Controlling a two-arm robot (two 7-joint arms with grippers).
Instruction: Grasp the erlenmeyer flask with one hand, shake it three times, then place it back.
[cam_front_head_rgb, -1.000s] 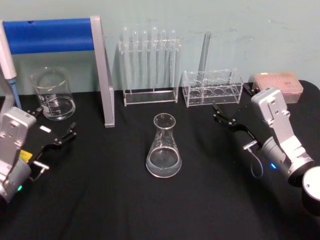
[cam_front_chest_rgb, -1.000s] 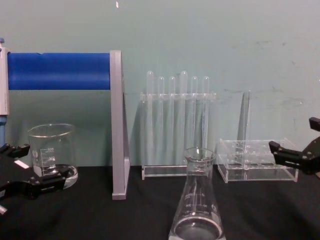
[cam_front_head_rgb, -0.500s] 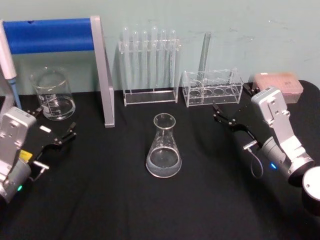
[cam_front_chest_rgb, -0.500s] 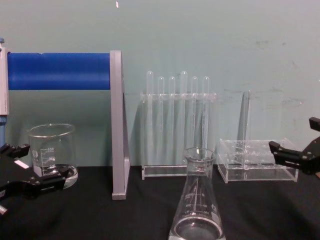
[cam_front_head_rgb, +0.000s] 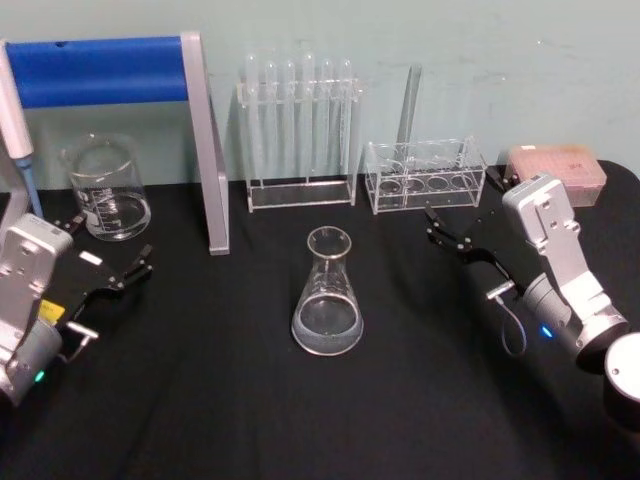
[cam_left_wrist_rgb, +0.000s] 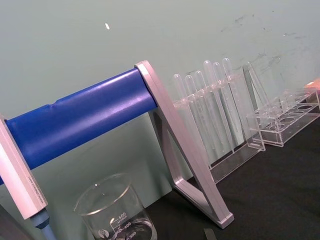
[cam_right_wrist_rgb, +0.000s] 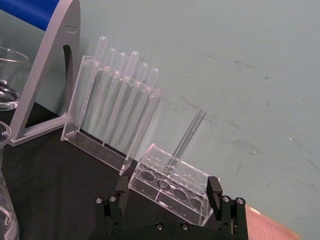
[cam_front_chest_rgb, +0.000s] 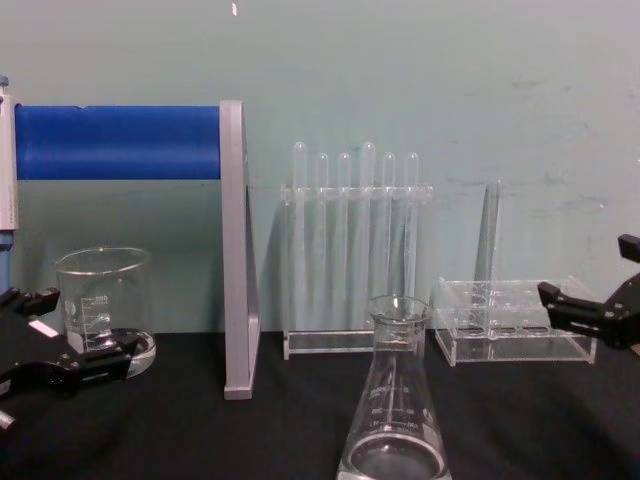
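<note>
On the black table (cam_front_head_rgb: 200, 400) we see the flask (cam_front_head_rgb: 327, 296) standing upright in the middle, held by neither gripper.

At far left our left gripper (cam_front_head_rgb: 108, 256) hangs wide open and empty just in front of the beaker (cam_front_head_rgb: 105, 187), beside the blue-and-grey stand (cam_front_head_rgb: 190, 130). Behind the flask we see a rack of test tubes (cam_front_head_rgb: 300, 130), then a low clear rack (cam_front_head_rgb: 425, 175) with one tube. Our right gripper (cam_front_head_rgb: 465, 215) is spread open and empty near that low rack, well apart from the flask.
</note>
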